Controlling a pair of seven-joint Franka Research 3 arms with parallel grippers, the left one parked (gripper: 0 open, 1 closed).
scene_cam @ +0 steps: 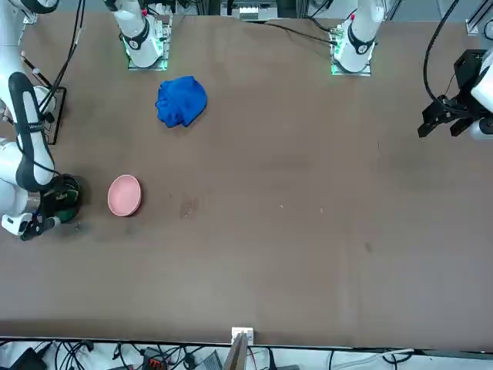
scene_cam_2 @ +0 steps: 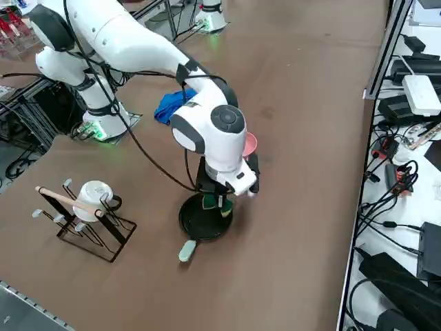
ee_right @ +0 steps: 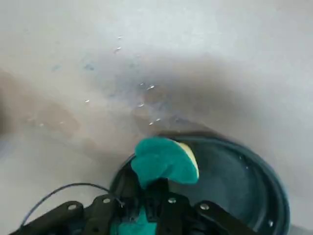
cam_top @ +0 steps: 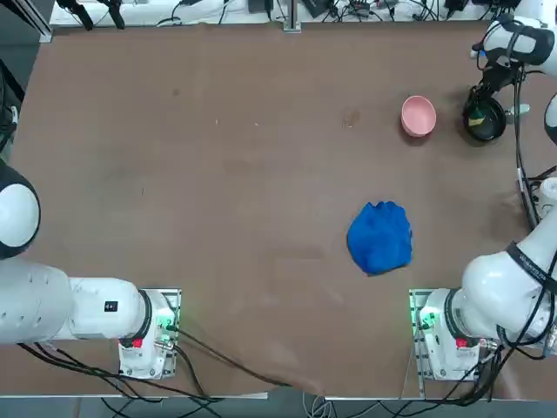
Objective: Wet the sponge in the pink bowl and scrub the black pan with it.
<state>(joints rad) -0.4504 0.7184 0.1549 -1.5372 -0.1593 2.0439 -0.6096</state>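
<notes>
Only the wrist view shows the grip plainly: the right gripper [ee_right: 155, 193] has its jaws pinched on the sponge [ee_right: 164, 160], whose green face bulges out above the fingers with a sliver of yellow at one side, and it hangs over the rim of the pan [ee_right: 244, 181]. Small droplets glint on the tabletop beyond the rim in that view and in no other. From the right side, the gripper [scene_cam_2: 215, 202] stands upright over the pan [scene_cam_2: 204, 218], with a bit of green sponge [scene_cam_2: 210, 201] showing under the wrist and the pan's pale green handle [scene_cam_2: 187, 249] pointing toward the table's near left edge; the bowl [scene_cam_2: 249, 144] is mostly hidden behind the arm. Overhead, the pan [cam_top: 485, 119] sits by the far right edge of the tabletop with the bowl [cam_top: 418, 116] just beside it, apart, and a blue cloth [cam_top: 380, 237] well nearer the bases. A mug rack [scene_cam_2: 86, 214] appears in full in the side view alone.
</notes>
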